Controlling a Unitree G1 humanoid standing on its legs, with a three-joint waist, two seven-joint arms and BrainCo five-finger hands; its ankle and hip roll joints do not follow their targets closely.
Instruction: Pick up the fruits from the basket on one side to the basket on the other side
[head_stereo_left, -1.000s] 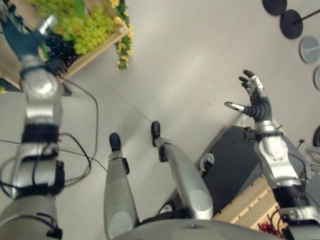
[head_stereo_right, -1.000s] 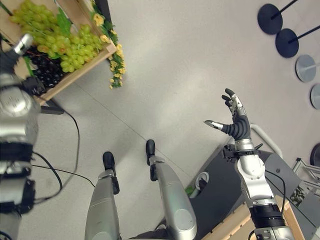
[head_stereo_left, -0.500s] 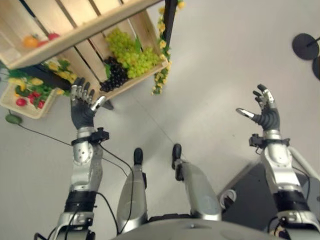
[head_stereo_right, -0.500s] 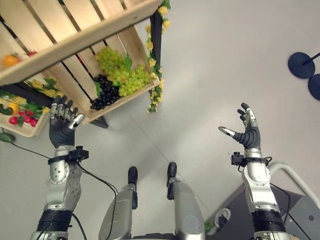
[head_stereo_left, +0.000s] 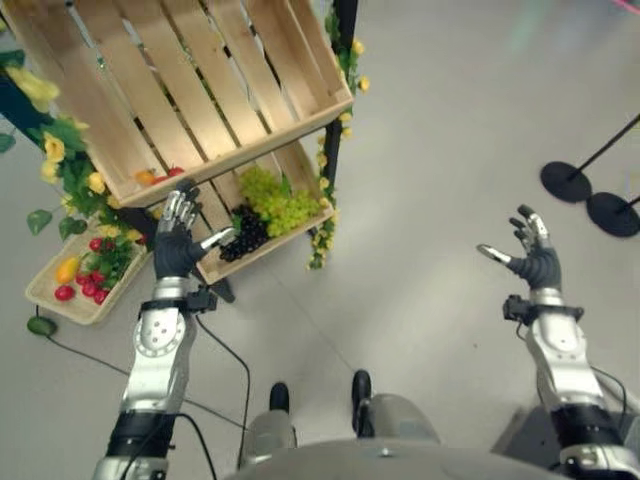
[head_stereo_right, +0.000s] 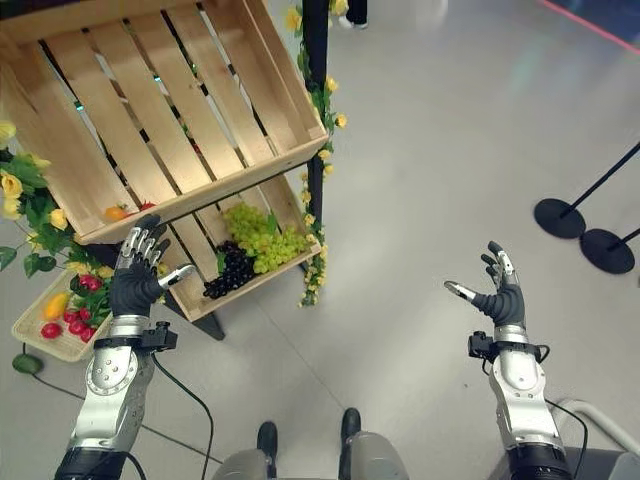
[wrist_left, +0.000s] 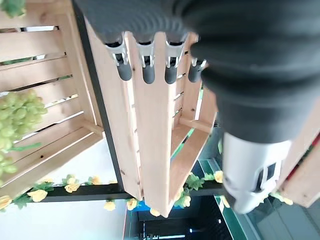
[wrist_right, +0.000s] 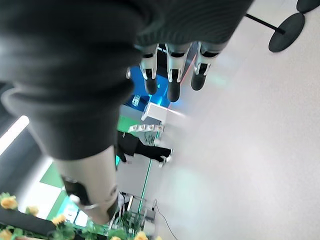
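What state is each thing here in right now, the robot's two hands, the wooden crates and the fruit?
Left hand: open, empty, raised before the crates.
Right hand: open, empty, over bare floor.
Upper slatted wooden crate: tilted, nearly empty.
Lower wooden crate: holds green grapes and dark grapes.
Flat tray on the floor: holds red and yellow fruit.

Premises resemble a shop or showroom display area. A tiered stand of slatted wooden crates (head_stereo_right: 170, 120) on a dark frame (head_stereo_right: 316, 60) serves as the landmark. Its lower crate holds green grapes (head_stereo_right: 262, 236) beside dark grapes (head_stereo_right: 230, 270); the upper crate holds a few small fruits (head_stereo_right: 118, 212) at its front edge. Yellow flower garlands (head_stereo_right: 316, 262) trim the frame. A shallow basket of fruit (head_stereo_right: 62, 318) sits on the floor just beside the stand. Well apart from the stand stand round black post bases (head_stereo_right: 562, 216), on a smooth grey floor (head_stereo_right: 440, 150).
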